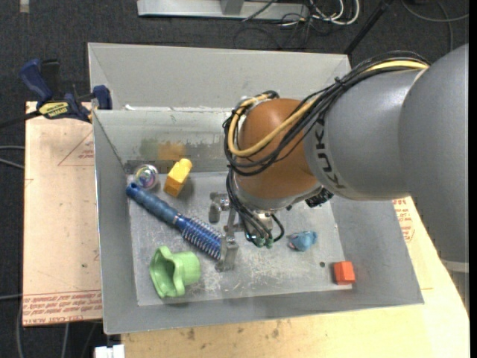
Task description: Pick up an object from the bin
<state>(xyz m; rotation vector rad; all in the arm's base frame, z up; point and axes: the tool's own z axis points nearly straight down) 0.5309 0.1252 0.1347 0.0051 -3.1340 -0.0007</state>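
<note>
The grey bin [112,222] stands on a pale wooden board. At its middle the tool [222,231] is down low and spread open, gripping nothing, just beside the coiled end of a slanting blue brush [168,213]. Around them lie a green flanged piece [174,272], a yellow block [177,177], a pale-blue scrap [302,240] and an orange cube [343,272].

Arm [387,125] from the right, wrist [272,151] low, fingers [227,250] apart

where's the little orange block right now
The orange block lies alone near the lower right corner of the bin in the camera view; its nearest neighbour is the small light-blue piece up and to its left.
</note>
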